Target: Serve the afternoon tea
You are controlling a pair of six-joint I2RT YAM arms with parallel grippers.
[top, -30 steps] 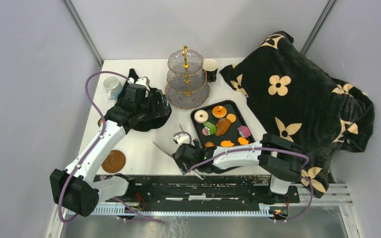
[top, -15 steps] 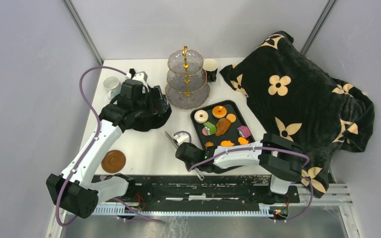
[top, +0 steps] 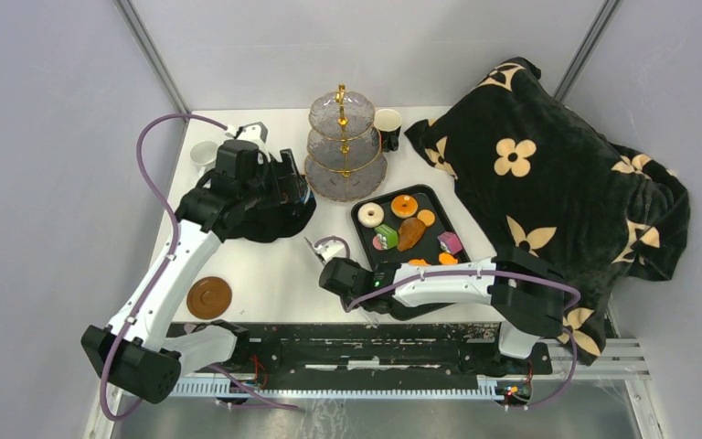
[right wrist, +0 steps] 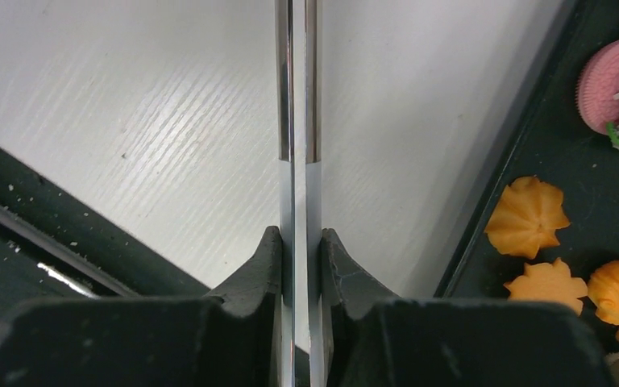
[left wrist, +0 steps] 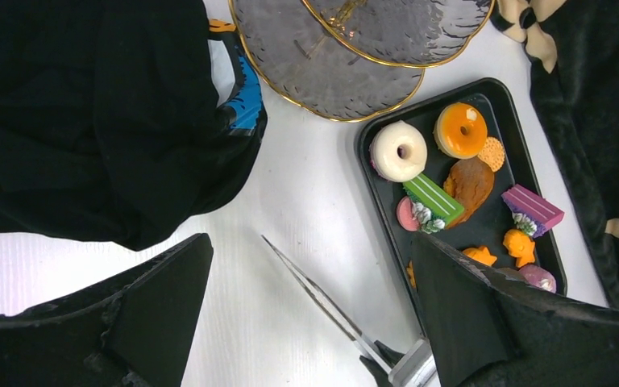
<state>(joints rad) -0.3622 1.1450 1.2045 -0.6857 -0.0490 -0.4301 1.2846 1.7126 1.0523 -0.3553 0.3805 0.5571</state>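
The treats lie in a black tray [top: 363, 222]: a white donut [left wrist: 399, 151], an orange donut [left wrist: 460, 129], a green slice [left wrist: 434, 199], a purple piece [left wrist: 532, 208], orange cookies [right wrist: 526, 216] and a pink disc [right wrist: 608, 81]. My right gripper [right wrist: 300, 242] is shut on metal tweezers [right wrist: 298, 121], whose two arms are pressed together just left of the tray. In the top view that gripper [top: 329, 263] is at the tray's near left corner. My left gripper [left wrist: 310, 250] is open and holds nothing, above the table between a black cloth [left wrist: 89, 121] and the tray.
A three-tier glass stand [top: 341, 146] with gold rims stands behind the tray, with a dark cup [top: 388, 123] beside it. A white cup [top: 203, 154] is at the far left, a brown saucer [top: 209, 298] near left. The black flowered blanket [top: 548, 183] fills the right side.
My right gripper has closed on the tweezers, squeezing their spread arms together, and risen slightly. The left arm rose a little, still open.
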